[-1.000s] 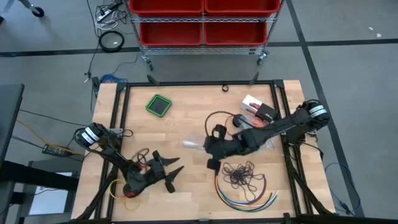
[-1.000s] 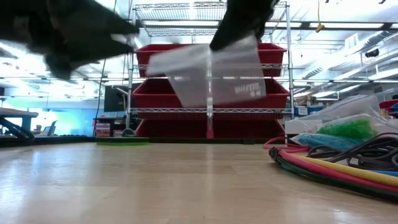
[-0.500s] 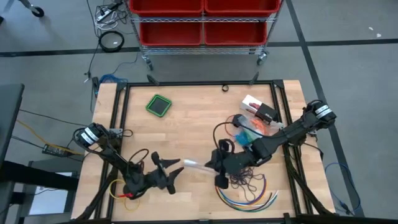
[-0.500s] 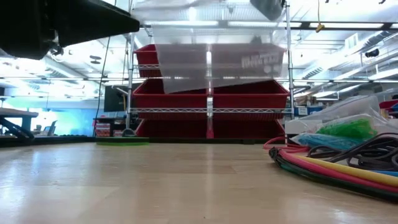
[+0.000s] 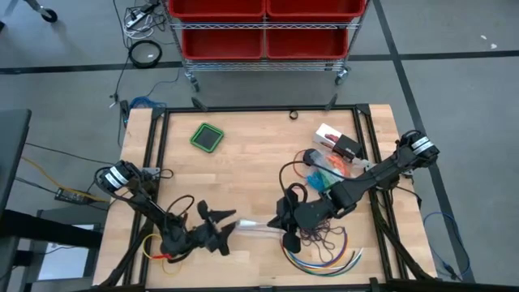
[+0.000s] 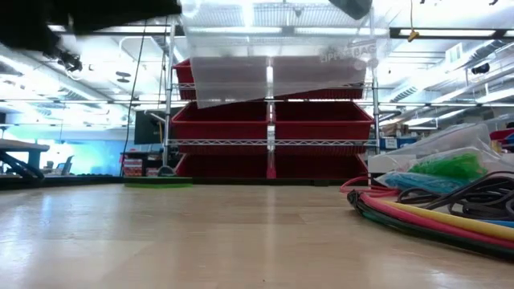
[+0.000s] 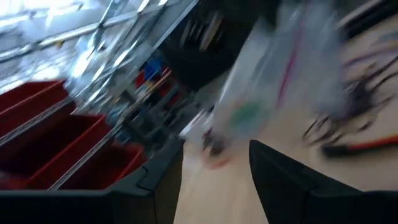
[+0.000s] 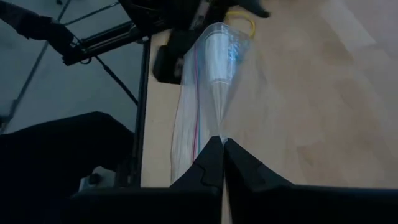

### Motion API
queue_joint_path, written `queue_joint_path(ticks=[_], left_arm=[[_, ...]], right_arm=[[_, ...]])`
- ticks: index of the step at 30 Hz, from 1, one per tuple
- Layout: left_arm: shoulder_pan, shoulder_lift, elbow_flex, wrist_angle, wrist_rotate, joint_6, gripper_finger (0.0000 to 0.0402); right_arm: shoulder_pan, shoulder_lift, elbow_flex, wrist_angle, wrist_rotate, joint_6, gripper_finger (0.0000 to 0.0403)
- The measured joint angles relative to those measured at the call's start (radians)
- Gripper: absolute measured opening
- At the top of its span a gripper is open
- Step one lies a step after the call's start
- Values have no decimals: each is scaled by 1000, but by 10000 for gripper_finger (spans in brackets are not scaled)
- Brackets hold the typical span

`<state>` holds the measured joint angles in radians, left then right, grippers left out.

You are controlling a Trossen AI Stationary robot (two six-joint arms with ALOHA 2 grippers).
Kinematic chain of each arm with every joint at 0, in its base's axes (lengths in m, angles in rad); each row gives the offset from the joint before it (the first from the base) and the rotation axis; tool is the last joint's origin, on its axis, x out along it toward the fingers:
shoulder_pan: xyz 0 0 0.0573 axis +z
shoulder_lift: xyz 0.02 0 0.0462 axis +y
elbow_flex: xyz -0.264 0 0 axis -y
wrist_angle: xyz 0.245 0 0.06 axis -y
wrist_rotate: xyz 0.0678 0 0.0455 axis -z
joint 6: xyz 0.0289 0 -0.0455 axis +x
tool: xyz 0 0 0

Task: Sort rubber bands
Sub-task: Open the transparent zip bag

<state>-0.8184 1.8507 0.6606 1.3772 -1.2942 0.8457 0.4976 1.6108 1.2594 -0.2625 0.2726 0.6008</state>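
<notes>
Two arms; one clear plastic bag [image 5: 258, 226] between them; one green square lid [image 5: 208, 136] behind the bag; four red bins [image 5: 263, 24] beyond the table.

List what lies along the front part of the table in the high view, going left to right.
Left gripper → clear plastic bag held between the arms → right gripper, jaws shut on the bag → dark purple rubber bands with the coloured cables curving just below them.

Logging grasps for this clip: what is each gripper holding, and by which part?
The right gripper pinches a clear bag at its edge. The left gripper, open at the bag's far end, holds nothing.
</notes>
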Motion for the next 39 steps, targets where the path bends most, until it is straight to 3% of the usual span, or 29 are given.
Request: queue_joint_path(ticks=[12, 20, 24, 32, 39], left_arm=[[40, 0, 122, -109, 237, -19, 175], [72, 1, 252, -562, 240, -204, 13], [72, 1, 301, -677, 240, -237, 5], [72, -36, 308, -791, 231, -343, 2], [75, -82, 308, -926, 321, -465, 1]], right_arm=[[16, 7, 0, 6, -26, 10, 0], [44, 7, 0, 6, 20, 25, 2], [57, 6, 0, 6, 39, -33, 28], [79, -48, 0, 3, 52, -157, 115], [112, -65, 1, 6, 97, -251, 136]])
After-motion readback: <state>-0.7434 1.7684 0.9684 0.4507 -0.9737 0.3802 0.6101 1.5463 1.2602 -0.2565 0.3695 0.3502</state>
